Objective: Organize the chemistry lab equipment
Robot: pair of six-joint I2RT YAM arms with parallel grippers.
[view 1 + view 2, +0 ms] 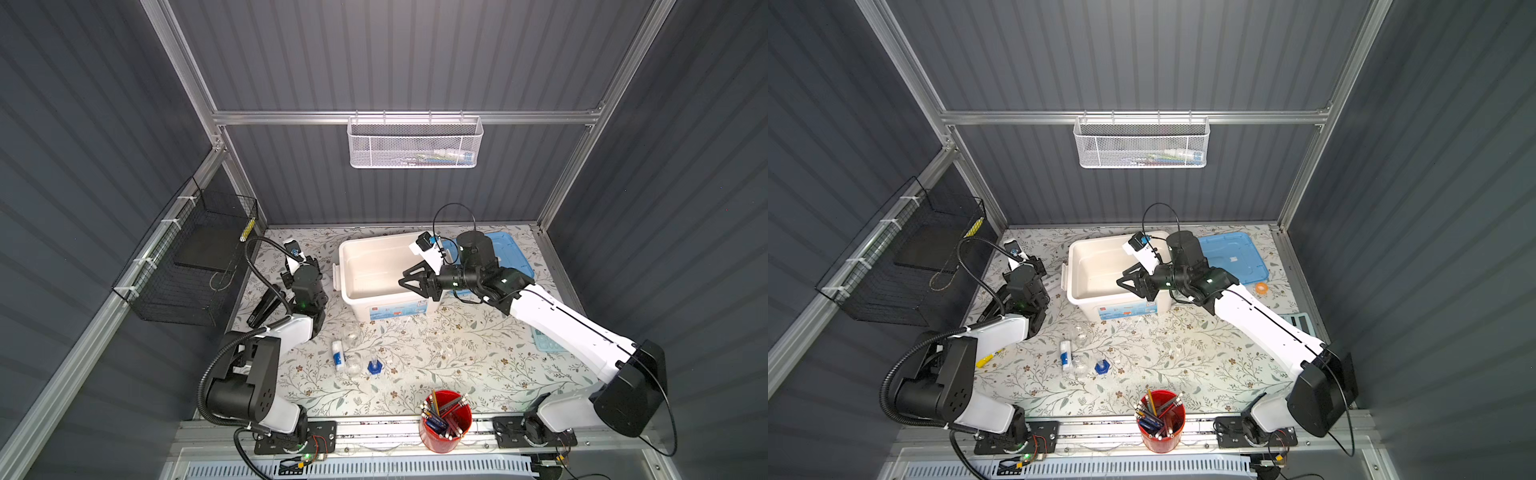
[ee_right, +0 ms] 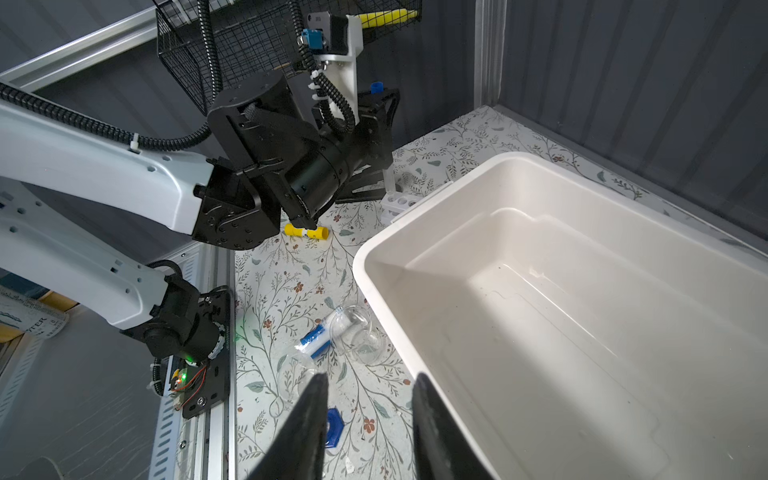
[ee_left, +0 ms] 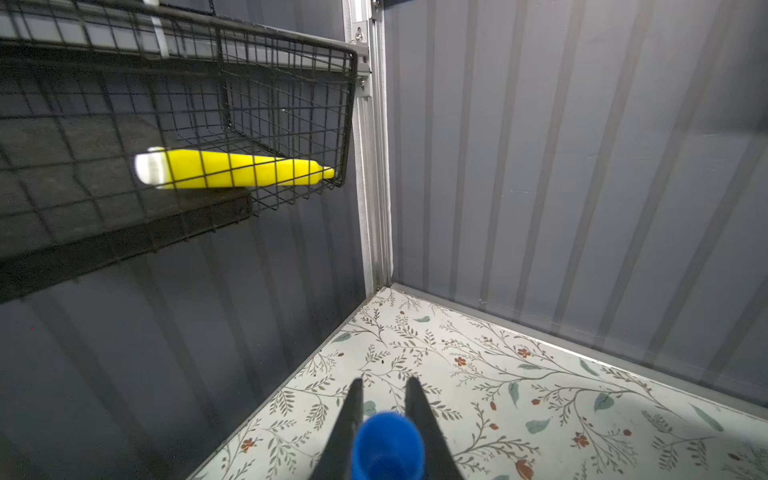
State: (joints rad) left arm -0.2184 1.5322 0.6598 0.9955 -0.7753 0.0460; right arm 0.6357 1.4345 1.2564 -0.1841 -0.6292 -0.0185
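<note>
Inside a dark grey ribbed enclosure, the floral tabletop (image 1: 415,386) is far from tidy. The left gripper (image 3: 384,386) is clenched on a blue-capped tube (image 3: 387,444), held upright with its lower end at a white rack (image 2: 399,203); whether it has entered a hole cannot be told. The right gripper (image 2: 370,378) hangs over the edge of the white bin (image 2: 457,178), jaws apart and empty. The bin holds nothing. 2 round flasks (image 1: 352,332) and the measuring cylinder (image 1: 375,365) sit loose on the table, so most of the sorting is seemingly left.
</note>
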